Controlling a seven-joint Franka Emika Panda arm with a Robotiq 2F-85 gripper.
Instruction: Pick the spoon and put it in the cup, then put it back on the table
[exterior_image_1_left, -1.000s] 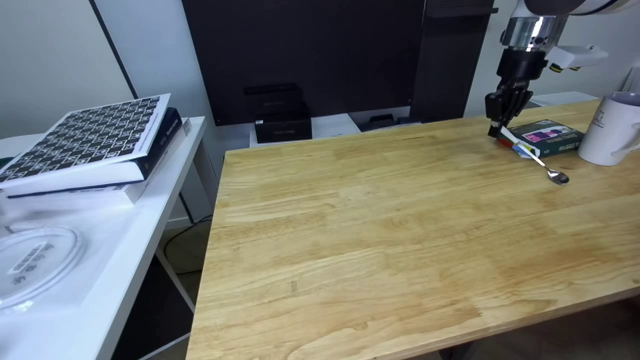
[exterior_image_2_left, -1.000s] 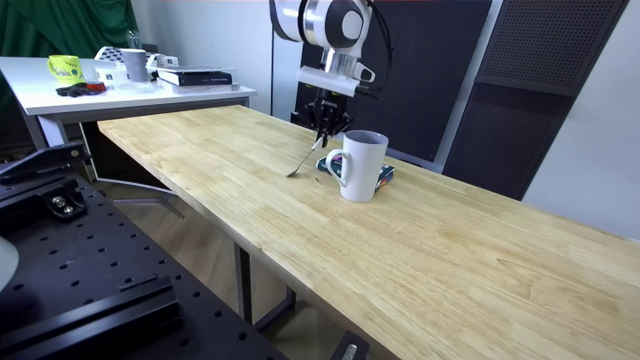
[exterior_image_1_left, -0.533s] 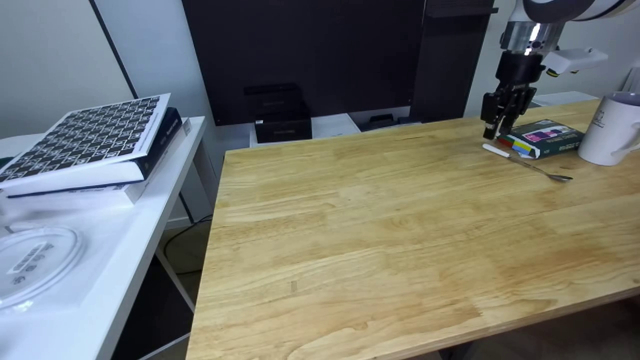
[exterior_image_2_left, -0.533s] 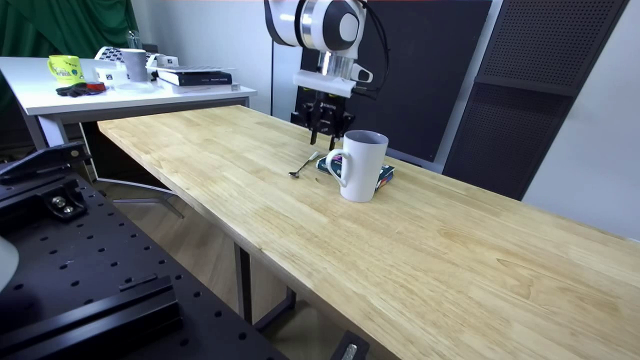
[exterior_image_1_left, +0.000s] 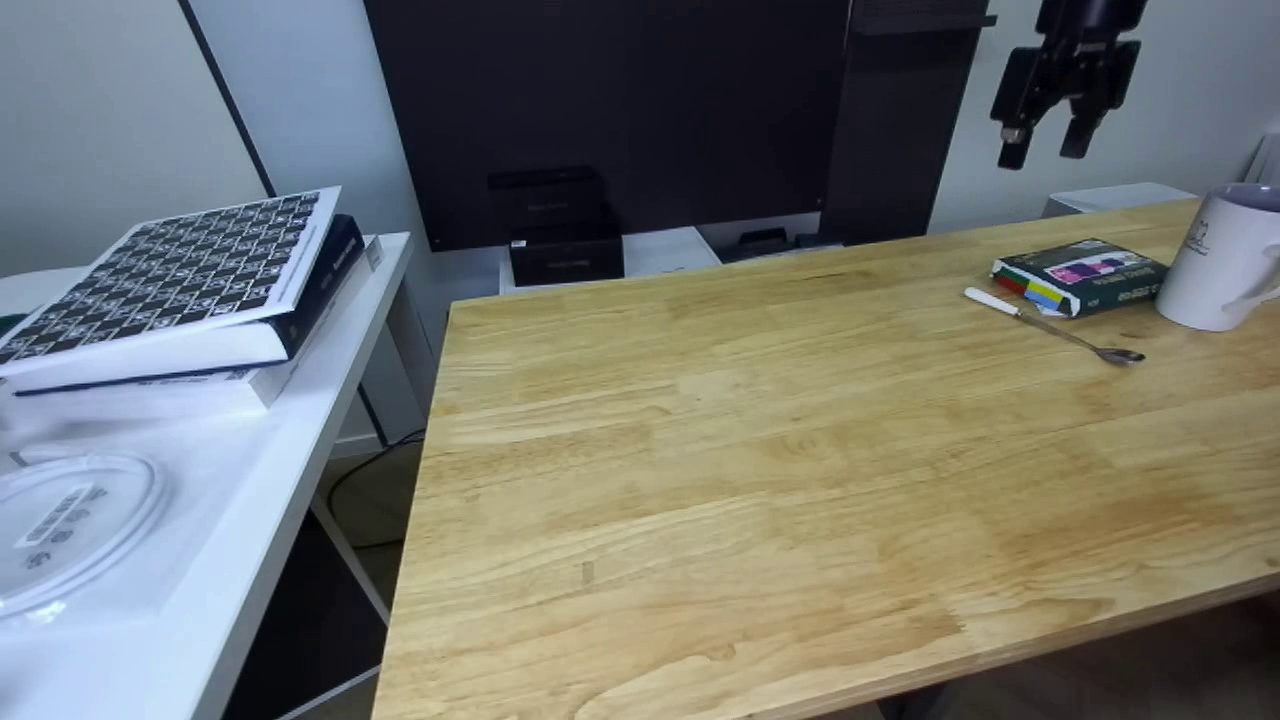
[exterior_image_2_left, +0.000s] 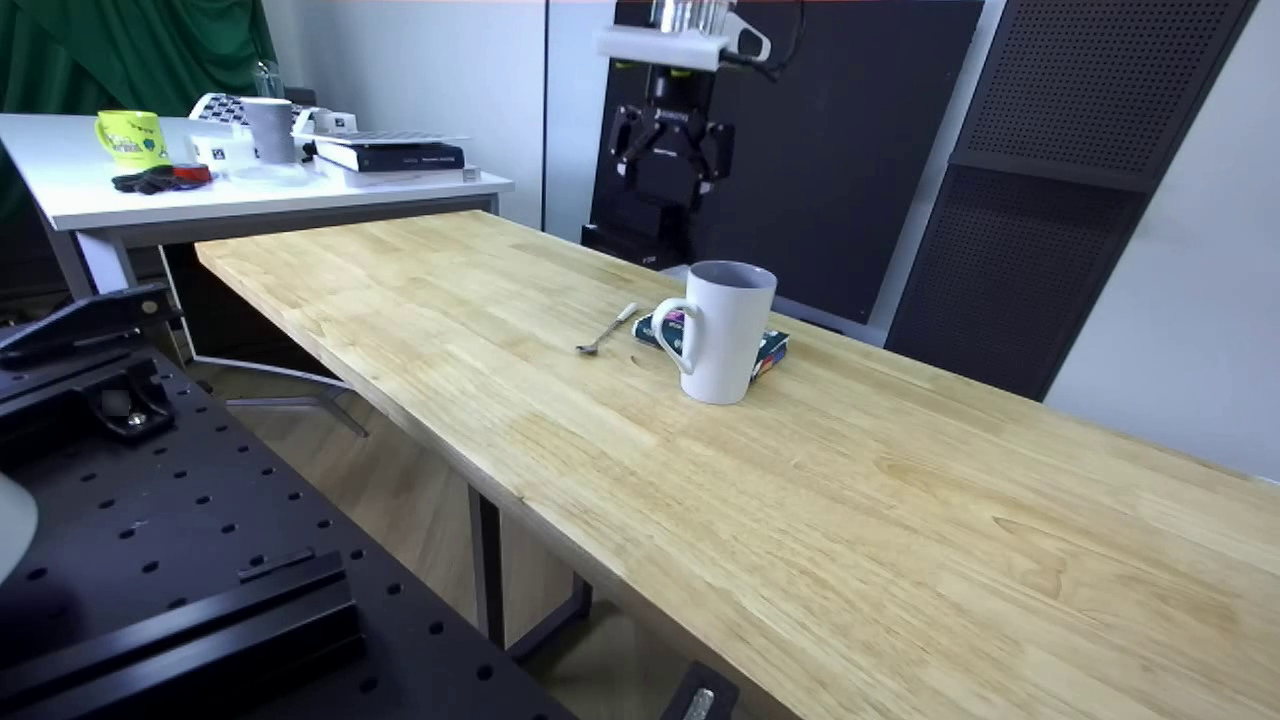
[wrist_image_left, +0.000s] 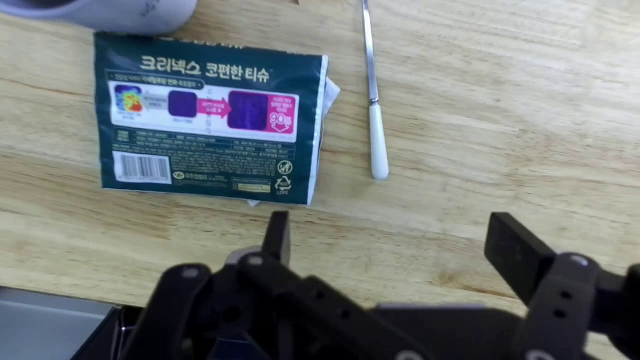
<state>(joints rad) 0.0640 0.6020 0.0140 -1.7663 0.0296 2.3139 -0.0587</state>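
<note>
The spoon (exterior_image_1_left: 991, 301) lies flat on the wooden table (exterior_image_1_left: 750, 450), its white handle toward the back edge and its metal bowl toward the front. In the wrist view its handle (wrist_image_left: 378, 145) points at the gap between my fingers, and its bowl is cut off by the frame's top. The white cup (exterior_image_2_left: 730, 340) stands upright on the table, a short way from the spoon; only part of the cup (wrist_image_left: 135, 15) shows in the wrist view. Well above the table hangs my gripper (exterior_image_1_left: 1043, 160), open, with nothing between its fingertips (wrist_image_left: 505, 240).
A flat dark green tissue packet (wrist_image_left: 210, 167) lies between the spoon and the cup, close to both. Beyond one end of the table stands a white desk (exterior_image_1_left: 230, 430) with stacked books (exterior_image_1_left: 180, 265). A black perforated platform (exterior_image_2_left: 210, 540) lies along the front side.
A second ago my gripper was shut on the spoon's handle, with the spoon slanting down to the table. It opened, the spoon dropped flat, and the gripper has risen well clear.
</note>
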